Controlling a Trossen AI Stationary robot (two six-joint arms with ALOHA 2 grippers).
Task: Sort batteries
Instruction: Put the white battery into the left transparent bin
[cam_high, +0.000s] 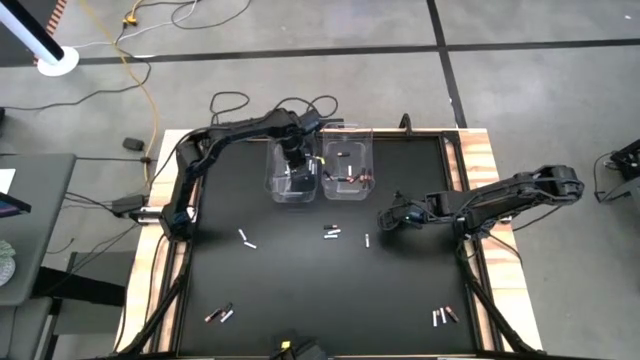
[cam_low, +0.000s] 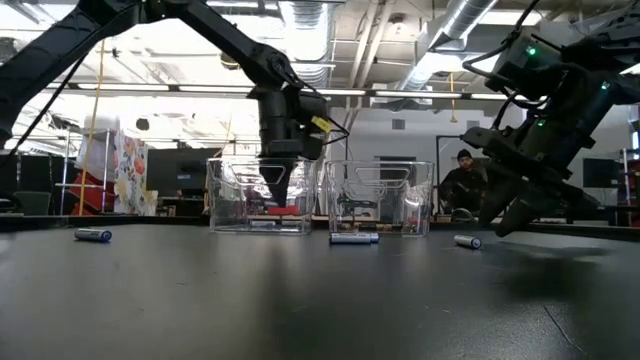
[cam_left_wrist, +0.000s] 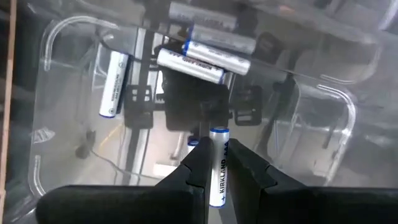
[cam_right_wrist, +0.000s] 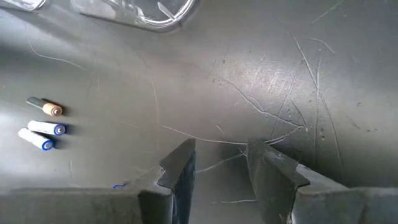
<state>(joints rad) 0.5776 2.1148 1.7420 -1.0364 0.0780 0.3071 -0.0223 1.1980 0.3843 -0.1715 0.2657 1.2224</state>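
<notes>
A: What's the biggest thing here?

B: The black tabletop (cam_high: 300, 290), with two clear bins side by side near its far edge: the left bin (cam_high: 290, 170) and the right bin (cam_high: 348, 168).

A: And the arms?

B: The left gripper (cam_left_wrist: 216, 163) hangs down inside the left bin, its fingers (cam_left_wrist: 198, 163) closed on a white battery (cam_left_wrist: 218, 167) with blue print, held roughly level. The right gripper (cam_right_wrist: 219, 163) hovers low over bare tabletop to the right of the bins, fingers (cam_right_wrist: 180, 165) spread apart and holding nothing.

A: Where are the other batteries?

B: Three white batteries (cam_left_wrist: 205, 53) already lie on the left bin's floor. The right bin holds a few reddish-copper ones (cam_high: 352, 180). Loose ones are scattered on the tabletop: a trio (cam_right_wrist: 42, 124) in the middle, a single one (cam_high: 367, 240) just beside the right gripper, two (cam_high: 246, 239) to the left, and small clusters near the front left (cam_high: 219, 315) and front right (cam_high: 445, 316) corners.
</notes>
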